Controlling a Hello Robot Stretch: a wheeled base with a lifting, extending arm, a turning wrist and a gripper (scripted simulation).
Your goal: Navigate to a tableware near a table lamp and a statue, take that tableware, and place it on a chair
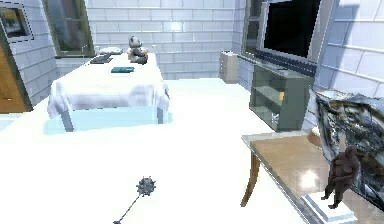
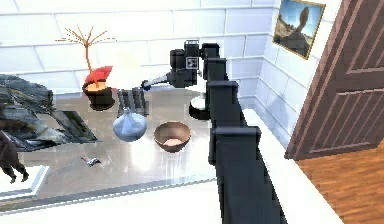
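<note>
On the glossy table (image 2: 150, 172) in the arm side view stands a brown bowl (image 2: 172, 136), with a round bluish glass vessel (image 2: 129, 126) just left of it. My arm (image 2: 236, 160) reaches over the table, and the gripper (image 2: 147, 85) sits above and behind these two. With things standing on the table at its far end, I cannot tell whether it holds anything. A small dark statue (image 2: 9, 160) on a white base is at the left edge. The same statue (image 1: 342, 178) stands on the table (image 1: 285, 165) at the forward view's lower right.
A bare-branched plant in a dark pot (image 2: 97, 90), a big dark rocky sculpture (image 2: 30, 112) and a small pale cup (image 2: 199, 106) share the table. A wooden door (image 2: 350, 90) is right. Ahead lie a bed (image 1: 108, 88), a grey TV stand (image 1: 275, 95) and a spiked ball (image 1: 147, 187) on the floor.
</note>
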